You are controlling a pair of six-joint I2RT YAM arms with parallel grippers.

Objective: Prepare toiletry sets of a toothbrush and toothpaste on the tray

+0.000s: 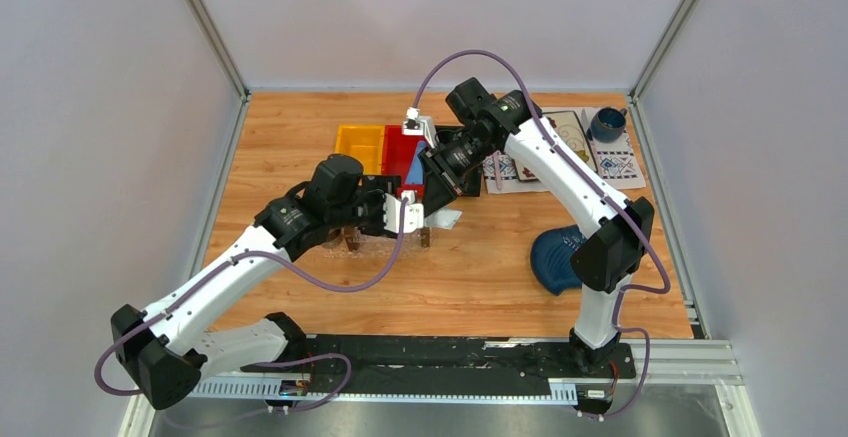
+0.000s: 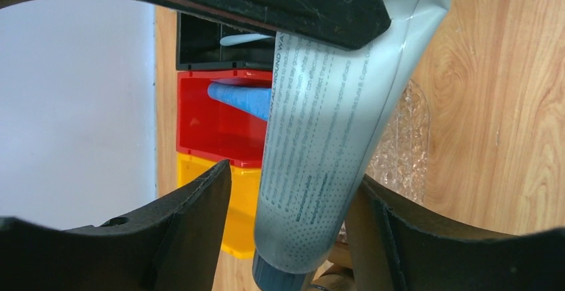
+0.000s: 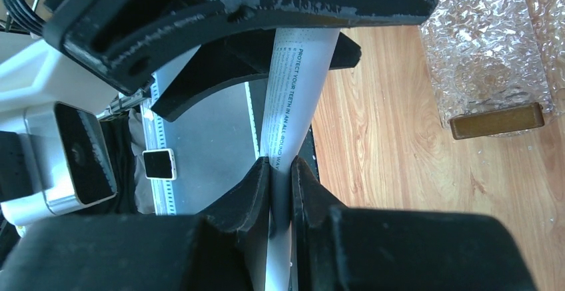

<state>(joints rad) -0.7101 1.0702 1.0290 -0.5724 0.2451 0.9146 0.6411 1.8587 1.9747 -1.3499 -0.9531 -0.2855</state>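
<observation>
1. My left gripper (image 2: pixel 293 198) stands wide open around the white-grey toothpaste tube (image 2: pixel 320 138). There is a clear gap on one side, and the tube lies close against the other finger, so I am not clamping it.
2. The tube hangs in the air between my two grippers. Its cap end is toward my left palm and its flat crimped end is toward the right.
3. My right gripper (image 3: pixel 280 171) is nearly shut, pinching that flat end and carrying the tube alone.
4. The clear textured tray (image 3: pixel 493 44) sits on the table (image 2: pixel 500 104) just beside and below the tube. The part I can see holds nothing.
5. A blue toothpaste tube (image 2: pixel 243 99) lies in the red bin (image 2: pixel 213 131) behind. I cannot pick out a toothbrush for certain.
6. I judge this to be a handover partway through, with no set laid out. Next, my left fingers must close squarely on the tube body before the right lets go. Then I lower the tube flat onto the tray.
</observation>
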